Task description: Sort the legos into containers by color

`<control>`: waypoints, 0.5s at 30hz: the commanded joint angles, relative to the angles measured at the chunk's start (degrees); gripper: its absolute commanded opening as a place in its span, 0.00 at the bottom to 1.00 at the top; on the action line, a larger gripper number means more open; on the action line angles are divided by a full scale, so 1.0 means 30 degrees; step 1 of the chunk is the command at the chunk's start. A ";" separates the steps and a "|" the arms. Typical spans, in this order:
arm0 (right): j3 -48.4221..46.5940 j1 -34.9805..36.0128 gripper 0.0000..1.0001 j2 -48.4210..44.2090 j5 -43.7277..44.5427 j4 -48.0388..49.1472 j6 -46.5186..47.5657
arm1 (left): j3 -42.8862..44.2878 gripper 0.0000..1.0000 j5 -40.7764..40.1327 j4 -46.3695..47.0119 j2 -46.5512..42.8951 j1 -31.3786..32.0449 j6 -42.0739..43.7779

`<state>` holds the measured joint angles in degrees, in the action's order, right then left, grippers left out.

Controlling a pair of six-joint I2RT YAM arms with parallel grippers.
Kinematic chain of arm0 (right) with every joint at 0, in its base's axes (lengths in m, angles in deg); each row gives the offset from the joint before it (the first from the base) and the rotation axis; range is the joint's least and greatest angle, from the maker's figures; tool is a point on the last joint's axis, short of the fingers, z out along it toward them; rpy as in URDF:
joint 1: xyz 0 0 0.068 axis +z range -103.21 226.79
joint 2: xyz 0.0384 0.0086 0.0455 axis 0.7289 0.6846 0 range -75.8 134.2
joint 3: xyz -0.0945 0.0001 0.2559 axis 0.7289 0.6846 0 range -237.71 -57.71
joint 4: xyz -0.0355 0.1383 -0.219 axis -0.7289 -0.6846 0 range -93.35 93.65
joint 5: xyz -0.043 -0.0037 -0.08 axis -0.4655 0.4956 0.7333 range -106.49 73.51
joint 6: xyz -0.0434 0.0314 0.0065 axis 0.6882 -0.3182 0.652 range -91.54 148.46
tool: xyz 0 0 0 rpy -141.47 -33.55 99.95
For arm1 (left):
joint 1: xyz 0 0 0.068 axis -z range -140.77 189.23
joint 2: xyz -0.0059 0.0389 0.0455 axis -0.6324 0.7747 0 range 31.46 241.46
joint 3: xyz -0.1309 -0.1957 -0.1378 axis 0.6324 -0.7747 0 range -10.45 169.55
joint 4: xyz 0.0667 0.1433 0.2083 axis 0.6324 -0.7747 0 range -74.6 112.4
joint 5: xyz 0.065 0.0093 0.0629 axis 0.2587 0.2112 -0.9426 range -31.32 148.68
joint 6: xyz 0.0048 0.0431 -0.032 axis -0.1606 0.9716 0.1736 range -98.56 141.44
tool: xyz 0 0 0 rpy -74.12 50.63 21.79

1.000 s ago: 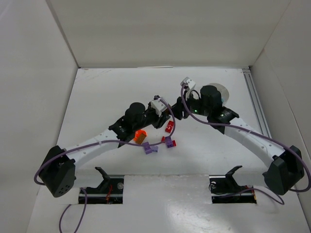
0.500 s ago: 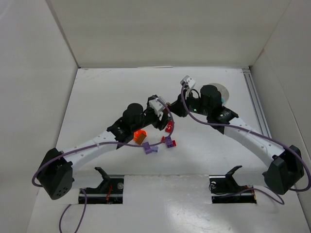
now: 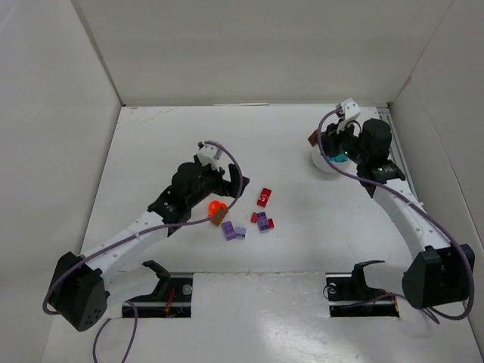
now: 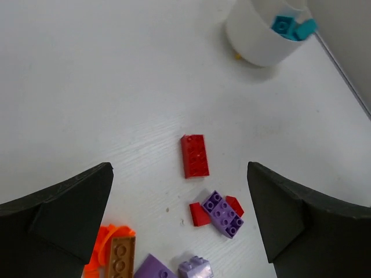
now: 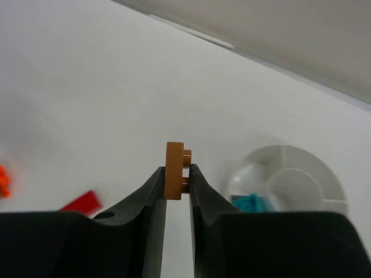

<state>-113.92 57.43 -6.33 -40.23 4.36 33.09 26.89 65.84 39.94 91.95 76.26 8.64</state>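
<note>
White tabletop (image 3: 189, 128): left end effector (image 4: 179, 174) gapes wide, right end effector (image 5: 177, 169) pinches orange-brown brick (image 5: 174, 153).

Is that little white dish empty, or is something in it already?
Not empty: teal bricks sit in one wedge of the dish; the other wedges in view look bare.

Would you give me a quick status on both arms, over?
Left fingers open over loose bricks. Right fingers shut on orange-brown plate near dish. Teal bricks already in dish. Nothing in the way.

Bright, even overhead light — shadows faint and soft, right wrist view's far background blurred.
</note>
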 commanded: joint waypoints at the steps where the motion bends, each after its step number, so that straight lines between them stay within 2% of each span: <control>1: -0.0803 -0.1841 0.00 0.0918 0.0972 0.0056 0.3140 | 0.0617 1.00 -0.0518 -0.3293 0.0574 -0.1882 -0.6423; 2: -0.1009 -0.2222 0.00 0.1302 0.0972 0.0056 0.3611 | 0.0619 1.00 0.0649 -0.3791 0.0579 -0.2235 -0.6602; 4: -0.1480 -0.2898 0.00 0.2415 0.1467 0.0056 0.4432 | 0.0414 1.00 0.0837 -0.4294 0.0843 -0.2678 -0.6779; 7: -0.2122 -0.3366 0.00 0.3586 0.2115 0.0056 0.5134 | 0.0035 1.00 -0.0798 -0.5782 0.0843 -0.2853 -0.7245; 15: -0.3267 -0.3544 0.00 0.5317 0.4719 0.0056 0.7072 | -0.0815 1.00 -0.0719 -0.6138 0.0667 -0.4199 -0.7453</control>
<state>-120.23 47.09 9.45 -30.11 2.68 50.81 25.41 64.18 22.46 95.29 65.25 -12.12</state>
